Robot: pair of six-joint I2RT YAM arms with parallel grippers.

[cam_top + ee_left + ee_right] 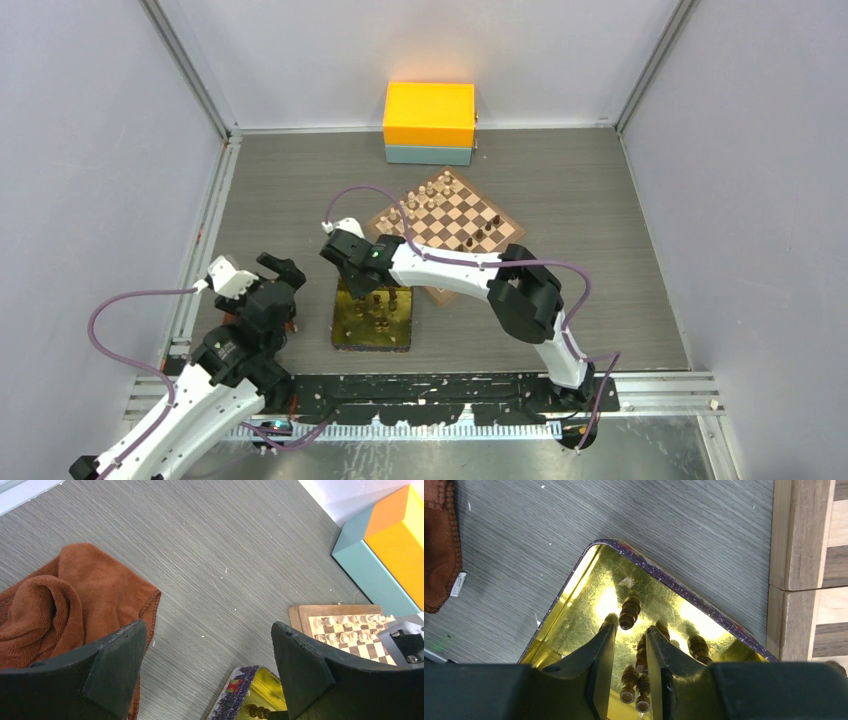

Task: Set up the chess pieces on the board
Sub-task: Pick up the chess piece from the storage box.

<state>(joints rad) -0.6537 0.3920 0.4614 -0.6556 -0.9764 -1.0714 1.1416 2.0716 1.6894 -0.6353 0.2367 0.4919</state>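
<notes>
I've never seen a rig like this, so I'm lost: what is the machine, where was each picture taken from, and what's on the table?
These are two robot arms bolted at the table's near edge. One picture looks down from above; the others come from a camera on each wrist. The left end effector hangs open by a rust-brown cloth. The right end effector, fingers parted, hovers over a gold tray of dark chess pieces, gripping none that I can see. Beyond lie the chessboard, pale pieces along its far side, and an orange-and-teal box.

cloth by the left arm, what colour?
Plain rust-brown cloth, no pattern. Shows best in the left wrist view.
</notes>
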